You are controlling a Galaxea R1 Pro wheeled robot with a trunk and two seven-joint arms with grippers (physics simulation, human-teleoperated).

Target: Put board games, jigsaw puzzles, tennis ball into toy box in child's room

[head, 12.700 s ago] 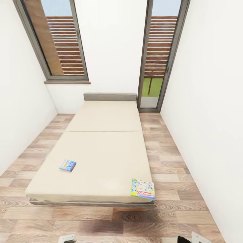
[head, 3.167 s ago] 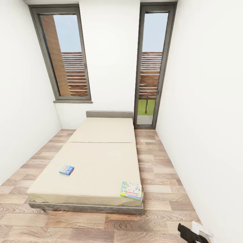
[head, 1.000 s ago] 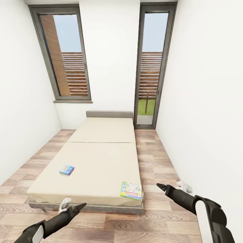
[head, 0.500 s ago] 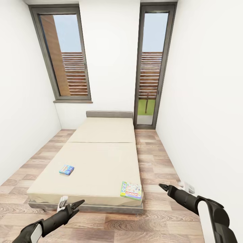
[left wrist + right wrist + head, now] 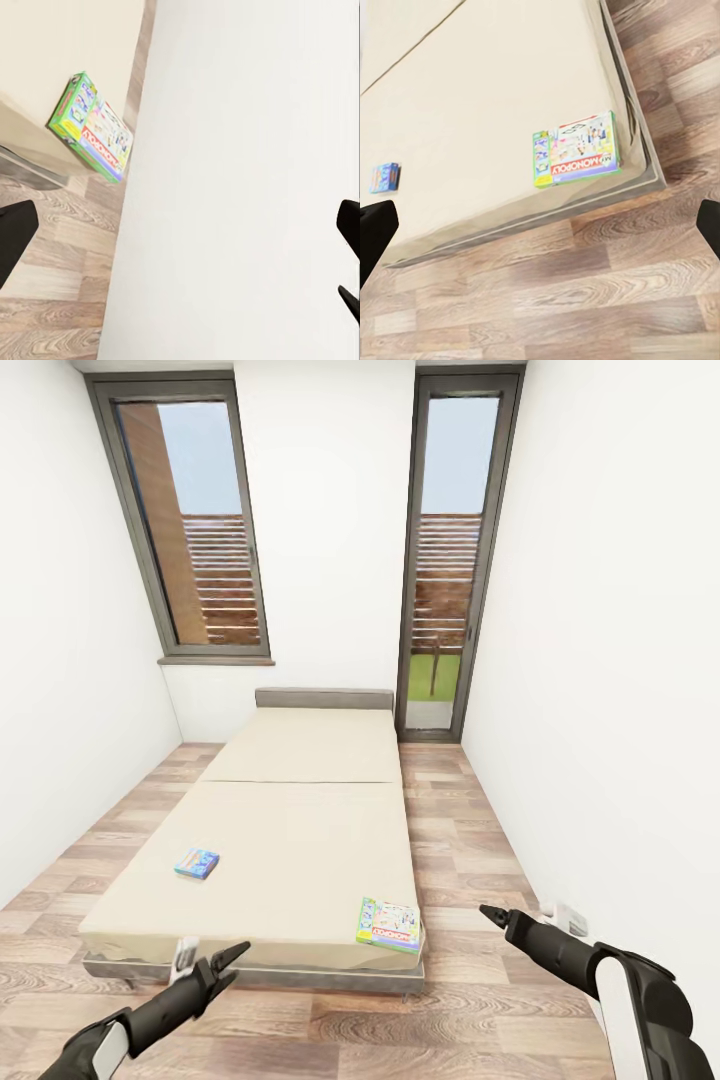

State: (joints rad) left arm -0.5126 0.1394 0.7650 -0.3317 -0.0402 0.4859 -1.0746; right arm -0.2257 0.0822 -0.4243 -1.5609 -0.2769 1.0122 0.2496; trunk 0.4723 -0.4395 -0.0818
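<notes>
Both arms already in sight three seconds back, camera unmoved. Left gripper (image 5: pixel 232 961) hovers over floor by bed's (image 5: pixel 300 830) near-left corner, fingers parted, nothing held. Right gripper (image 5: pixel 487 912) (tips read as one point) hangs over floor near white wall (image 5: pixel 620 660); spread cannot tell, holds nothing. Monopoly box (image 5: pixel 389 925) lies on near-right mattress corner; small blue game (image 5: pixel 197 863) well apart, toward left edge.
</notes>
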